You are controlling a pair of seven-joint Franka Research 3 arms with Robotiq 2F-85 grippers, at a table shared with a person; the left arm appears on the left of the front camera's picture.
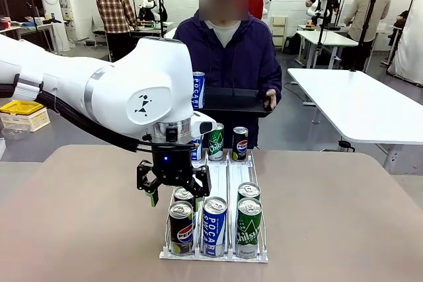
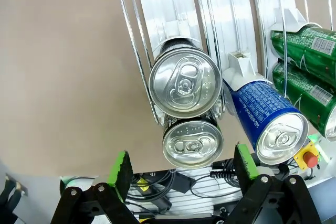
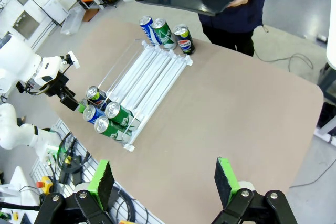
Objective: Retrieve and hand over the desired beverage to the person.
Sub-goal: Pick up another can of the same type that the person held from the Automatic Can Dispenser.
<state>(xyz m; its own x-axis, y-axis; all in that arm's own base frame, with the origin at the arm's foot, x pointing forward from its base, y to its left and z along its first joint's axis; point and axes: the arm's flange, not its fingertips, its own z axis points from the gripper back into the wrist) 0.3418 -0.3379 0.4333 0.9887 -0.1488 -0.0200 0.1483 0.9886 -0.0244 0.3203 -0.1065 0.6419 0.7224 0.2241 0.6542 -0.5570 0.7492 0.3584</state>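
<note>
The left end effector (image 1: 174, 191) hangs open over the near end of the left lane of a wire rack (image 1: 218, 175), its green pads (image 2: 122, 169) spread to either side of a can top and not touching it. Under it stand two cola cans (image 2: 185, 81) in line. Just to its right are one blue can (image 2: 268, 121) and two green cans (image 2: 307, 45). At the rack's far end, beyond it, stand three more: blue, green (image 1: 215, 141) and cola (image 1: 240, 143). Bare white lanes lie between the groups. The rack's wire rail runs close along the cola cans' outer side, with open tabletop (image 1: 330, 216) beyond it.

Farther off, the person (image 1: 228, 51) holds a black tray (image 1: 231, 102) carrying one blue can (image 1: 197, 90).

The right end effector (image 3: 164, 179) is open, high above bare tabletop.
</note>
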